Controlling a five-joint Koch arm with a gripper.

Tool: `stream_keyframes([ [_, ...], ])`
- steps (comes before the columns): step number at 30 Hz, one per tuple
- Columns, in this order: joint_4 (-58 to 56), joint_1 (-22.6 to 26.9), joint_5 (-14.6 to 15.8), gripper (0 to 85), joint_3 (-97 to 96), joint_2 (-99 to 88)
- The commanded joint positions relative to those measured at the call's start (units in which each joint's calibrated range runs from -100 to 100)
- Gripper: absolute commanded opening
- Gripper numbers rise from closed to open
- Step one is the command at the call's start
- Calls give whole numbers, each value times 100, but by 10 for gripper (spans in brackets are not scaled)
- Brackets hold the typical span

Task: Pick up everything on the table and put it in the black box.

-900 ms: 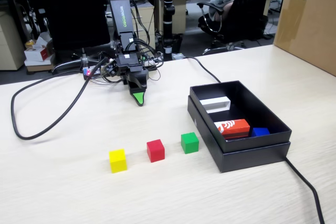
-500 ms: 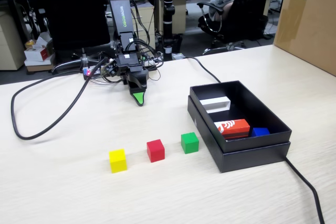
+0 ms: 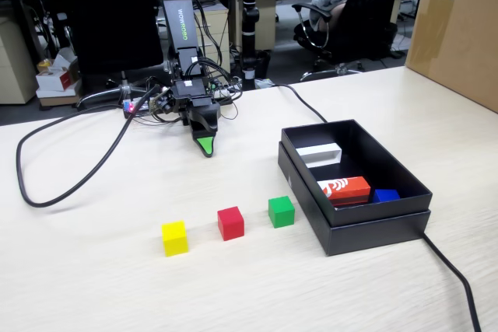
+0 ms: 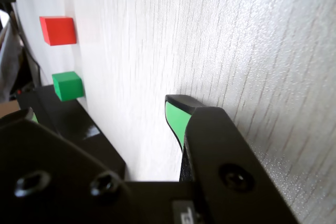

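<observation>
Three small cubes stand in a row on the pale wood table (image 3: 117,293): yellow (image 3: 174,238), red (image 3: 230,223) and green (image 3: 281,211). The black box (image 3: 373,231) sits just right of the green cube in the fixed view. My gripper (image 3: 205,145) rests tip-down on the table well behind the cubes, nothing in it. In the wrist view my gripper (image 4: 103,115) shows a wide gap of bare table between its green-padded fingers (image 4: 176,119). Ahead of it lie the red cube (image 4: 58,30), the green cube (image 4: 68,85) and the black box (image 4: 79,124). The yellow cube is outside the wrist view.
Inside the box lie an orange-red block (image 3: 345,189), a blue block (image 3: 385,195) and a white piece (image 3: 319,152). A big brown carton (image 3: 455,29) stands at the back right. Black cables (image 3: 70,184) loop across the table's left side, and another cable (image 3: 455,281) runs past the box.
</observation>
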Motion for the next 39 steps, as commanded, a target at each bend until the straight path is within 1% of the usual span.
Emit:
stream_keyframes([
  [1, -35, 0, 0, 485, 16, 95],
  [33, -26, 0, 0, 480, 16, 84],
  [39, -18, 98, 5, 487, 71, 130],
])
